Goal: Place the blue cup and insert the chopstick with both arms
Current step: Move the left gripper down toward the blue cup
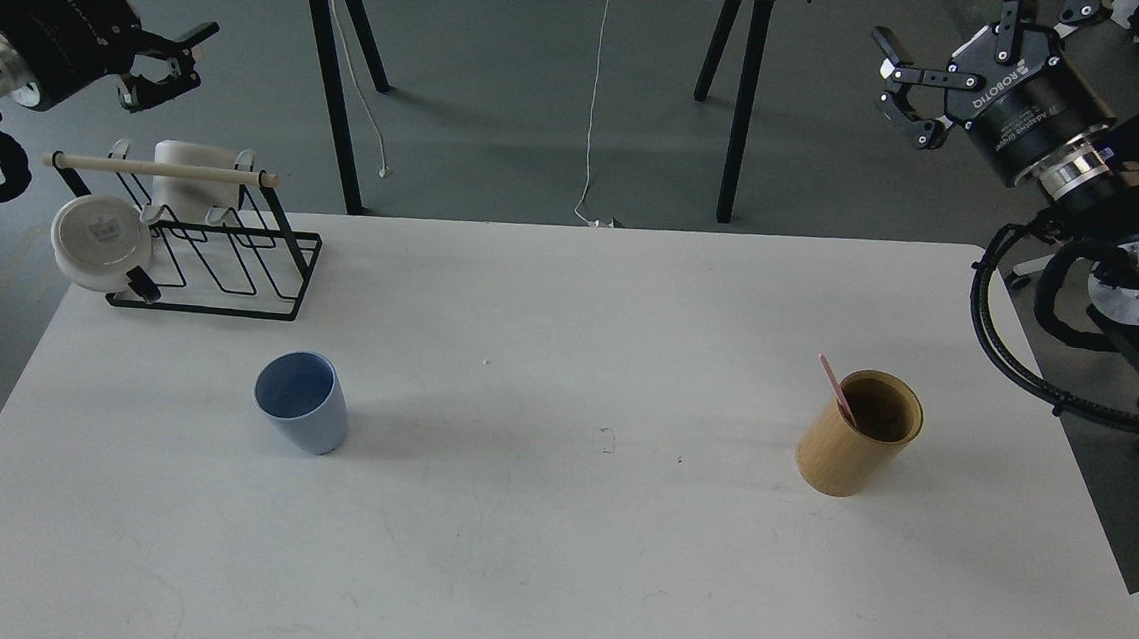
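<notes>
The pale blue cup (pixel 302 401) stands upright on the left half of the white table (pixel 554 539). A thin pink chopstick (pixel 836 386) leans inside the tan bamboo holder (pixel 859 433) on the right half, its tip poking above the rim. My left gripper (pixel 182 60) hovers high at the upper left, above the wire rack, open and empty. High at the upper right, my right gripper (pixel 895 87) is also open and holds nothing, well away from the holder.
A black wire rack (pixel 218 260) with a pale wooden rod (pixel 161 170) and white mugs (pixel 102 243) sits at the table's back left corner. Another table's black legs (pixel 740 101) stand behind. Arm cables (pixel 1003 350) loop off the right edge.
</notes>
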